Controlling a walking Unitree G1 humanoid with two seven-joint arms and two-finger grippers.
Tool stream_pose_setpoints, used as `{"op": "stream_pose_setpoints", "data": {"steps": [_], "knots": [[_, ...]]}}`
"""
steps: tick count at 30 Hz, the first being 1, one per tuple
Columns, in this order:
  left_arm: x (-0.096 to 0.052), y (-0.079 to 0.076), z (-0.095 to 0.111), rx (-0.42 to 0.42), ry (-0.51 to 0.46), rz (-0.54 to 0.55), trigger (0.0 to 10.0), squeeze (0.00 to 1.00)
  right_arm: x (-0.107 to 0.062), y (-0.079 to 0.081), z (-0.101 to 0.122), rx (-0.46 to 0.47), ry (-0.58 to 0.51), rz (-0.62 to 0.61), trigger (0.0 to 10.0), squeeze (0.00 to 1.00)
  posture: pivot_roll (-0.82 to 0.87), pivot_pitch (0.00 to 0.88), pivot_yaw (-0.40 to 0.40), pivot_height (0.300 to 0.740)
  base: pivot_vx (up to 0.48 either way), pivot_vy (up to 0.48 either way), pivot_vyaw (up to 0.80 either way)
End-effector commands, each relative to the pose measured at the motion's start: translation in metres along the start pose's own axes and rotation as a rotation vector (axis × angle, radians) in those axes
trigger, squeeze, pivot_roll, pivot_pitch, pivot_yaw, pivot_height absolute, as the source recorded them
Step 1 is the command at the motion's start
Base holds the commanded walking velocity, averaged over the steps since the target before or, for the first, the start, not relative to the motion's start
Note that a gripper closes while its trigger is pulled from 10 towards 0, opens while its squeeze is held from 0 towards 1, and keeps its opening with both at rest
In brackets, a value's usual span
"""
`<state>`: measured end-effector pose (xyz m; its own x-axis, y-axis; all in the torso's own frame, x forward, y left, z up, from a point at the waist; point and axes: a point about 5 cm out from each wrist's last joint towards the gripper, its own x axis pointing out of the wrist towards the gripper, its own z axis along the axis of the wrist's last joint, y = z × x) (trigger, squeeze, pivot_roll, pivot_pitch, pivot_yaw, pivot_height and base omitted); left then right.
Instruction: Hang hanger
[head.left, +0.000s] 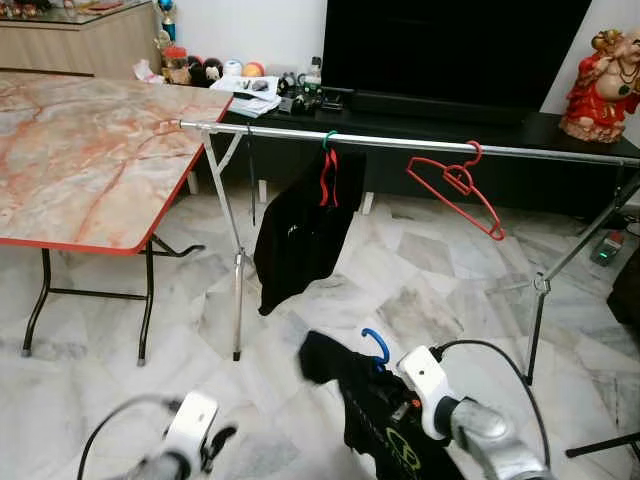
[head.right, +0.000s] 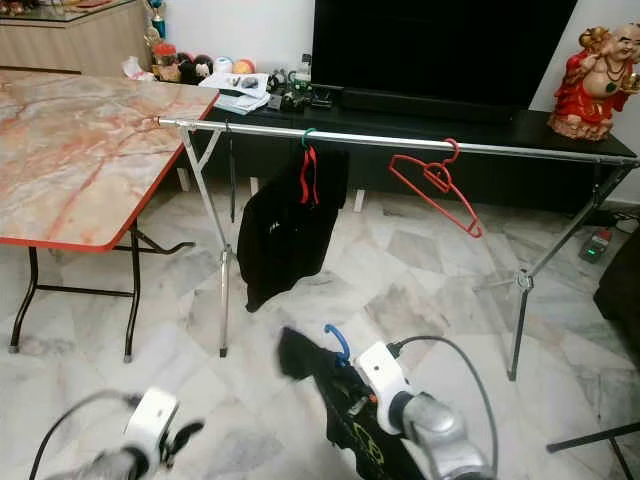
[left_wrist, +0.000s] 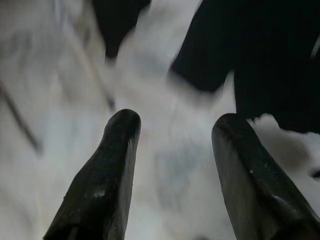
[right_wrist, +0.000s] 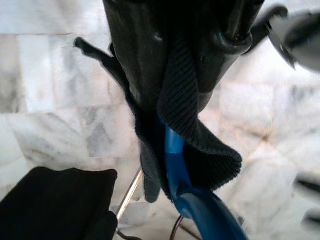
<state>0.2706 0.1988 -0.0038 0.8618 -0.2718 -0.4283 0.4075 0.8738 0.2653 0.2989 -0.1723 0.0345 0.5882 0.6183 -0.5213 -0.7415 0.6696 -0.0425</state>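
The rail (head.left: 420, 143) of the drying rack runs crosswise at twelve o'clock, well above and beyond the right gripper (right_wrist: 172, 85), whose jaws are clamped on the blue hanger (head.left: 377, 346) through a black garment (head.left: 385, 420); its hook points up toward the rail. The left gripper (left_wrist: 172, 150) is held low at seven o'clock, jaws parted and empty.

The right arm (head.left: 490, 430) reaches forward and to the left from the lower right, white wrist housing raised, and the right gripper (right_wrist: 182, 107) has its two black fingers (right_wrist: 137, 60) pinched together on the blue hanger (right_wrist: 175, 150) and dark collar. The left gripper (left_wrist: 170, 145) hangs low (blurred in the eye views), its fingers spread apart, nothing between them.
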Motion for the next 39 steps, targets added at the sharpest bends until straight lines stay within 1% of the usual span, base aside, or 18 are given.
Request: {"op": "stream_pose_setpoints", "data": {"steps": [1,2,3,4,5,10,11,13,15,18,20,22,25,28,33,34,37,39], "knots": [[0.002,-0.004,0.012,0.093,-0.061,-0.087,10.0,0.0,-0.005,-0.005,0.018,-0.1,-0.04,0.074,10.0,0.0,0.08,0.0,-0.088,0.74,0.0,0.0,0.0],[0.004,-0.006,0.018,0.127,-0.09,-0.119,10.0,0.0,-0.009,-0.005,0.021,-0.129,-0.037,0.129,10.0,0.0,0.08,0.0,-0.089,0.74,0.0,0.0,0.0],[0.004,-0.009,0.021,0.19,-0.105,-0.147,10.0,0.0,-0.013,-0.005,0.022,-0.162,-0.034,0.173,10.0,0.0,0.08,0.0,-0.091,0.74,0.0,0.0,0.0],[0.003,-0.013,0.024,0.284,-0.119,-0.192,10.0,0.0,-0.02,-0.005,0.024,-0.203,-0.025,0.237,10.0,0.0,0.08,0.0,-0.096,0.74,0.0,0.0,0.0],[0.003,-0.015,0.025,0.31,-0.127,-0.213,10.0,0.0,-0.024,-0.005,0.025,-0.218,-0.017,0.269,10.0,0.0,0.08,0.0,-0.098,0.74,0.0,0.0,0.0],[0.004,-0.023,0.03,0.325,-0.151,-0.284,10.0,0.0,-0.039,-0.007,0.033,-0.293,0.026,0.387,10.0,0.0,0.07,0.0,-0.108,0.74,0.0,0.0,0.0],[0.003,-0.025,0.03,0.329,-0.151,-0.298,10.0,0.0,-0.041,-0.006,0.034,-0.296,0.023,0.405,10.0,0.0,0.07,0.0,-0.108,0.74,0.0,0.0,0.0],[0.003,-0.03,0.029,0.368,-0.145,-0.316,10.0,0.0,-0.045,-0.002,0.038,-0.293,0.011,0.451,10.0,0.0,0.08,0.0,-0.112,0.74,0.0,0.0,0.0],[0.003,-0.032,0.029,0.359,-0.148,-0.311,10.0,0.0,-0.047,0.001,0.039,-0.3,0.013,0.472,10.0,0.0,0.08,0.0,-0.112,0.74,0.0,0.0,0.0],[0.004,-0.034,0.028,0.312,-0.15,-0.295,10.0,0.0,-0.05,0.004,0.039,-0.308,0.018,0.487,10.0,0.0,0.07,0.0,-0.111,0.74,0.0,0.0,0.0],[0.003,-0.038,0.027,0.29,-0.14,-0.325,10.0,0.0,-0.052,0.004,0.038,-0.305,0.023,0.482,10.0,0.0,0.07,0.0,-0.111,0.74,0.0,0.0,0.0],[0.003,-0.041,0.024,0.294,-0.119,-0.356,10.0,0.0,-0.052,0.003,0.037,-0.314,0.03,0.472,10.0,0.0,0.07,0.0,-0.108,0.74,0.0,0.0,0.0],[0.001,-0.046,0.016,0.336,-0.067,-0.425,10.0,0.0,-0.055,0.003,0.039,-0.316,0.033,0.481,10.0,0.0,0.07,0.0,-0.109,0.74,0.0,0.0,0.0],[0.001,-0.049,0.012,0.335,-0.045,-0.451,10.0,0.0,-0.055,0.003,0.043,-0.316,0.021,0.479,10.0,0.0,0.06,0.0,-0.105,0.74,0.0,0.0,0.0],[0.003,-0.049,0.013,0.32,-0.034,-0.442,10.0,0.0,-0.056,0.005,0.047,-0.319,0.005,0.49,10.0,0.0,0.06,0.0,-0.103,0.74,0.0,0.0,0.0],[0.004,-0.05,0.012,0.303,-0.023,-0.434,10.0,0.0,-0.056,0.005,0.047,-0.315,-0.003,0.489,10.0,0.0,0.06,0.0,-0.102,0.74,0.0,0.0,0.0],[0.005,-0.05,0.008,0.3,0.008,-0.416,10.0,0.0,-0.057,0.007,0.047,-0.312,-0.008,0.504,10.0,0.0,0.05,0.0,-0.101,0.74,0.0,0.0,0.0],[0.007,-0.05,0.009,0.252,0.004,-0.386,10.0,0.0,-0.058,0.008,0.049,-0.309,-0.017,0.509,10.0,0.0,0.05,0.0,-0.101,0.74,0.0,0.0,0.0]]}}
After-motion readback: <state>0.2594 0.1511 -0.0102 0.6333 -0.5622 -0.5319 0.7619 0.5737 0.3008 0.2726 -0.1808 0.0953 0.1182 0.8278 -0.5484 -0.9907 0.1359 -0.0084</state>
